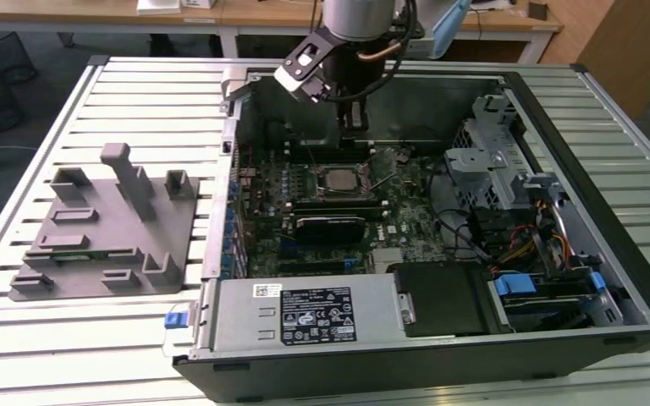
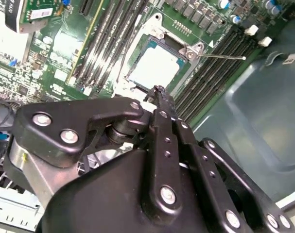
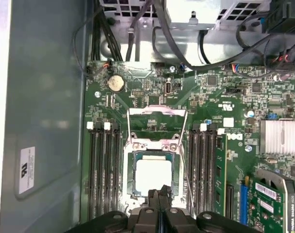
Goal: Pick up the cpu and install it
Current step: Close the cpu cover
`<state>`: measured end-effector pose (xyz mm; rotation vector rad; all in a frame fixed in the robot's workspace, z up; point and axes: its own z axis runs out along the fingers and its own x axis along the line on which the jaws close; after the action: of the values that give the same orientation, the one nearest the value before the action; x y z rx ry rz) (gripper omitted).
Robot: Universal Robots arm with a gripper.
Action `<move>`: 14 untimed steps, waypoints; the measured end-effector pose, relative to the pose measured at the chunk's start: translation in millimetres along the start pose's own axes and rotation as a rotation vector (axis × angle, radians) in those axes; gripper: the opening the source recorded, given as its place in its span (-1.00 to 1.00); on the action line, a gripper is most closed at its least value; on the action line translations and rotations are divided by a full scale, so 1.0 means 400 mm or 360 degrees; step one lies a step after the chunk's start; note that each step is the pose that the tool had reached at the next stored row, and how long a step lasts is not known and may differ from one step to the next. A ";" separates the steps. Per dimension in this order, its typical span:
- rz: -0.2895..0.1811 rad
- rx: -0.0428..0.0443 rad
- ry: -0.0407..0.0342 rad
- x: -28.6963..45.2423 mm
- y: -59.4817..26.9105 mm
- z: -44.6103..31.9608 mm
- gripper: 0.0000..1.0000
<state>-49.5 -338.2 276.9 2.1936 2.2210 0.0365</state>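
Fingertips first: the gripper is pressed closed, its two black fingers flat against each other with nothing between them. It hangs just above the socket, over one edge of it, and in the first wrist view it hides that edge from me.

In the socket lies the cpu, silver top up, flat and square to the frame. From what I can see, the gripper is not touching it.

On the side of the socket away from the gripper, the load plate stands swung open. In the second wrist view the thin lever rod sticks out from a corner of the socket, across the neighbouring slots.

Memory slots run along both flanks of the socket, close beside it. Past the open plate I see a coin battery, then black cables draped along the board's edge. A finned silver heatsink and a green expansion card sit well off to one side of the socket.

Around all this is the open computer case, lying on the slatted counter. Well apart from the socket, outside the case on the exterior view's left, rests a grey moulded fixture.
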 end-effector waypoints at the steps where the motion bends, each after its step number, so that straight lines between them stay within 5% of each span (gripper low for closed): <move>1: 0.0000 0.0000 0.0000 -0.004 0.000 0.000 -0.79; 3: 0.0000 0.0000 0.0000 -0.011 0.002 0.000 -0.79; 14: 0.0000 0.0000 0.0000 -0.014 0.099 0.008 -0.79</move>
<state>-9.7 -343.3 274.7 2.1935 2.2211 0.0368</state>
